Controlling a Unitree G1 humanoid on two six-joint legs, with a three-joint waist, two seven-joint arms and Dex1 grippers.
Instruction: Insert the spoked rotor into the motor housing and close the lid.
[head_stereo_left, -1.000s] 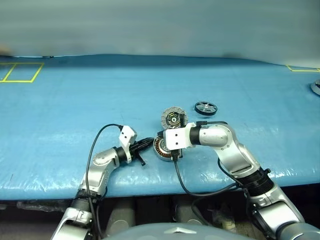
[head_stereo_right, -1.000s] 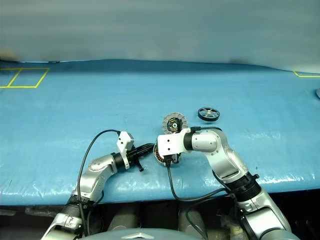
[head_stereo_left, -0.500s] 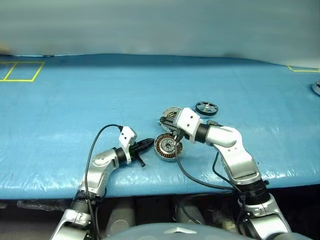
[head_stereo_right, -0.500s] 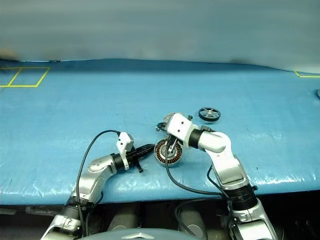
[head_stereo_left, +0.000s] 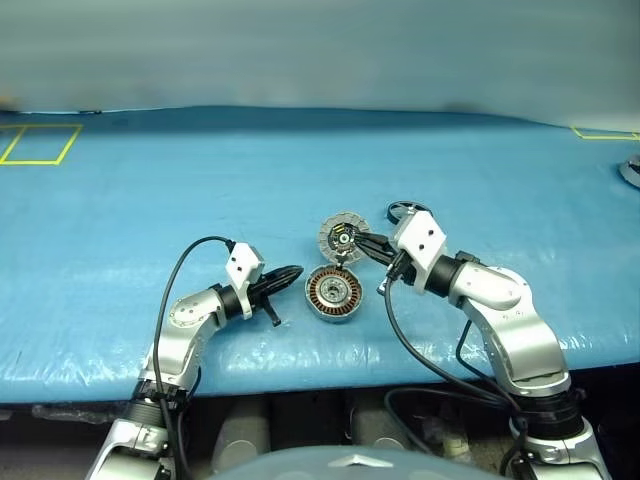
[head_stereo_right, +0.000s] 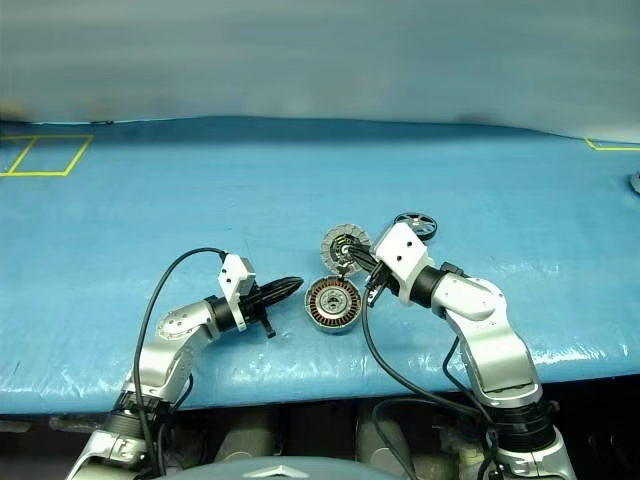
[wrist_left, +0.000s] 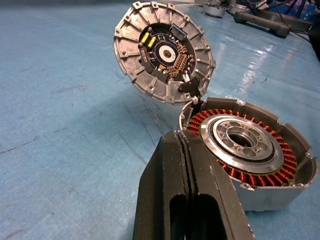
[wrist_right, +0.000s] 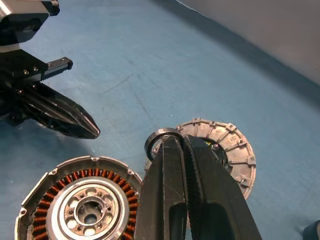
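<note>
The spoked rotor (head_stereo_left: 409, 211) lies flat on the blue worktop (head_stereo_left: 150, 190), far from the front edge, and my right wrist partly hides it in the head views. It is not in the motor housing (head_stereo_left: 333, 293). The housing sits open on the worktop near the front edge, with its ring of copper windings and its silver centre facing up.

The lid (wrist_left: 162, 52) stands tilted just behind the housing, its ribbed face with the dark centre turned toward me. In the left wrist view its lower edge is right at the rim of the housing; I cannot tell if they touch.

My right tool (head_stereo_left: 362, 246) is at the right side of the lid, between the lid and the rotor. Its two black fingers (wrist_right: 172, 165) are pressed together, and at their tips I see a small dark ring (wrist_right: 159, 138) close in front of the lid. If the fingers pinch this ring or only stand before it, I cannot tell.

My left tool (head_stereo_left: 292, 274) is to the left of the housing, a little apart from its rim and pointing toward it. Its fingers (wrist_left: 177, 170) are fully closed on each other and carry nothing. The rotor is well apart from this tool, on the other side of the housing and lid.
</note>
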